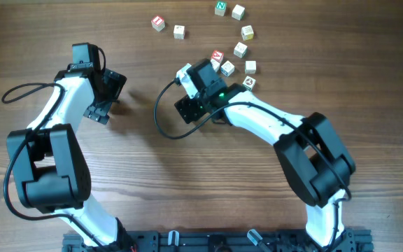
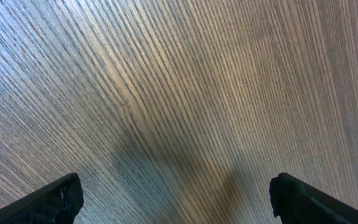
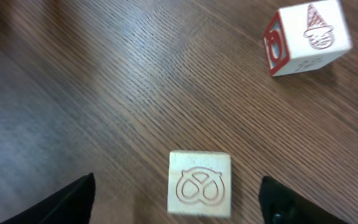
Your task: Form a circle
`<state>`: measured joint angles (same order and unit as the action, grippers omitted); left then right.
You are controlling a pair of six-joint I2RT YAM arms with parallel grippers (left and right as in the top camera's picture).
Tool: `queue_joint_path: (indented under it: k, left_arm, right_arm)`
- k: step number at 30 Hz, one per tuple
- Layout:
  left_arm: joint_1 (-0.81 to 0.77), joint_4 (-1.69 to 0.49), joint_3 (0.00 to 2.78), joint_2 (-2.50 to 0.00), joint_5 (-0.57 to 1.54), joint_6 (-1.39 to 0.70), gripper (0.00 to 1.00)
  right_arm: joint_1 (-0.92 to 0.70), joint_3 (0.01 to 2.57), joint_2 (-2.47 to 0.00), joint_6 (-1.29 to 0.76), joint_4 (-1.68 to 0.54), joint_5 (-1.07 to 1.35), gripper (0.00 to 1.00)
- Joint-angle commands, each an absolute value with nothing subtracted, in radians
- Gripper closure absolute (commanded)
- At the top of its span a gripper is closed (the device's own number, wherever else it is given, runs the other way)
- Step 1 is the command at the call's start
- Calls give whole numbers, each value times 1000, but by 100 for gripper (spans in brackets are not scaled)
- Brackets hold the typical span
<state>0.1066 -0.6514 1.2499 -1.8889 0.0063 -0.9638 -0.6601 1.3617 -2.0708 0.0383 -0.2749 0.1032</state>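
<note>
Circle unfinished: small pale wooden letter cubes (image 1: 240, 49) are strung along the upper right. Pretzel-engraved cube (image 3: 199, 183) is framed, ungripped, by the spread right gripper (image 3: 178, 186); left gripper (image 2: 176, 190) is spread, empty. Next, closure and placement are needed.

Overhead, the right wrist (image 1: 203, 78) half covers a white cube (image 1: 217, 55) right beside it. I can't read most letters on the other cubes (image 1: 240, 50) beyond it, way too tiny. The wrist cams crop the right fingers (image 3: 73, 202) and left fingers (image 2: 55, 199) at the bottom edge.
</note>
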Motion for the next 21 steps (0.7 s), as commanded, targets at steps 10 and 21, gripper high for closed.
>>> queue_joint_path:
  k: [10,21]
  left_arm:
    - [108,-651,1253,-1902,10,-974,0]
    - [108,-651,1253,-1902,10,-974,0]
  right_arm:
    - [-671,1365,-2122,-5,-221,-74,67]
    - [-669,1448,-2117,-217,-332,-216,74]
